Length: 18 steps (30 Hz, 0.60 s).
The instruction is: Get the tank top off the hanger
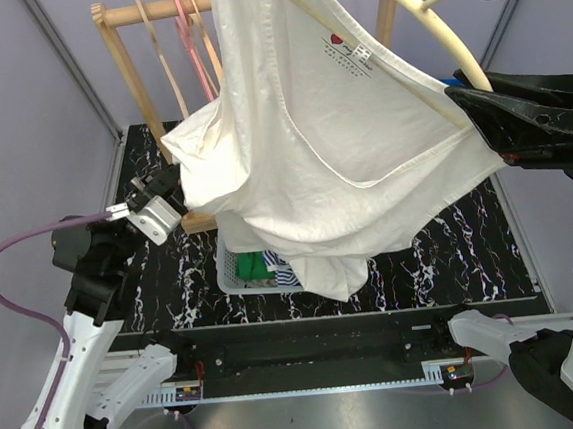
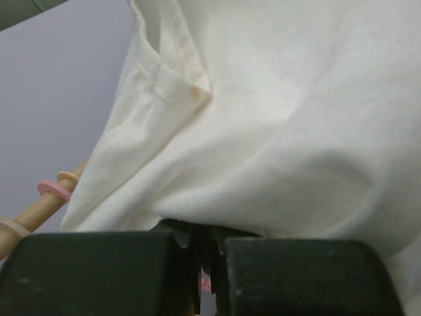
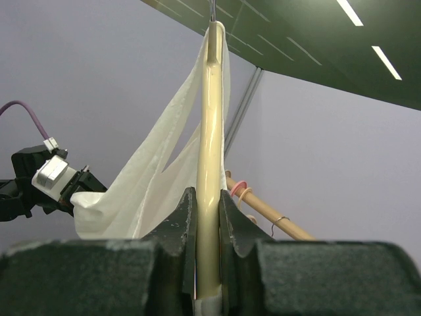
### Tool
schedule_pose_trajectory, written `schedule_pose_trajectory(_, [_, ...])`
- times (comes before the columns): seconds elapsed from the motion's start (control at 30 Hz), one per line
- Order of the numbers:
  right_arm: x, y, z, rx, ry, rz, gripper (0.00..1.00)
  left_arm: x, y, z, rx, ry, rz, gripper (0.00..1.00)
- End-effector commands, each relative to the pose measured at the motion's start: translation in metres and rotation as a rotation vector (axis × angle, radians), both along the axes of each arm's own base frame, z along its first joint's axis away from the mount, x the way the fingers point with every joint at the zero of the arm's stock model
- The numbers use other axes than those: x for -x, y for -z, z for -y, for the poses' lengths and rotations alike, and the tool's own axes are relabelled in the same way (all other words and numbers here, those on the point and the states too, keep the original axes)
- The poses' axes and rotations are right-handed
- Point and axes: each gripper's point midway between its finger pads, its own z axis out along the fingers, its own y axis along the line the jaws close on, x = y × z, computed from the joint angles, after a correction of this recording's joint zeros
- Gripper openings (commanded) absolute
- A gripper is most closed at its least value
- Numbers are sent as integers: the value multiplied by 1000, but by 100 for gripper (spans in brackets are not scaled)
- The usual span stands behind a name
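A cream-white tank top (image 1: pixel 330 140) hangs from a cream hanger (image 1: pixel 431 26) that is held up in the air over the table. My right gripper (image 1: pixel 467 98) is shut on the hanger's arm (image 3: pixel 209 131), which runs straight up between the jaws (image 3: pixel 208 197) in the right wrist view. At the garment's left edge, my left gripper (image 1: pixel 171 187) is shut, with the fabric (image 2: pixel 276 131) bunched over its tips (image 2: pixel 204 237). The cloth stretches from the hanger's top down toward that left gripper (image 3: pixel 66 187).
A wooden clothes rack (image 1: pixel 134 77) stands at the back left with pink and wooden hangers (image 1: pixel 191 42) on its rail. A white basket (image 1: pixel 233 269) with folded clothes sits on the black marbled table (image 1: pixel 450 250), partly under the tank top.
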Motion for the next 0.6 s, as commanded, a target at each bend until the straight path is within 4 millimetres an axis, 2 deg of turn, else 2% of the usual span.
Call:
schedule_pose_trajectory(0.0, [-5,-12,7,-44,50,46,0,3,-51,-26,60,-157,227,0])
schedule_pose_trajectory(0.07, [-6,-12,6,-42,50,45,0,2,-69,-40,108,-228,276,0])
schedule_pose_trajectory(0.17, [-9,-11,6,-39,53,43,0,0,-64,-38,44,-248,294,0])
schedule_pose_trajectory(0.27, [-11,-10,6,-36,57,43,0,2,-69,-43,60,-268,316,0])
schedule_pose_trajectory(0.37, [-16,-6,4,-28,59,25,0,-2,-55,-35,16,-236,265,0])
schedule_pose_trajectory(0.47, [-20,1,4,-19,74,16,0,-7,-30,-25,-10,-183,192,0])
schedule_pose_trajectory(0.53, [-22,7,4,-7,78,3,0,-15,5,-16,-64,-148,105,0])
schedule_pose_trajectory(0.57, [-25,12,3,2,77,-20,0,-12,19,-8,-91,-101,68,0])
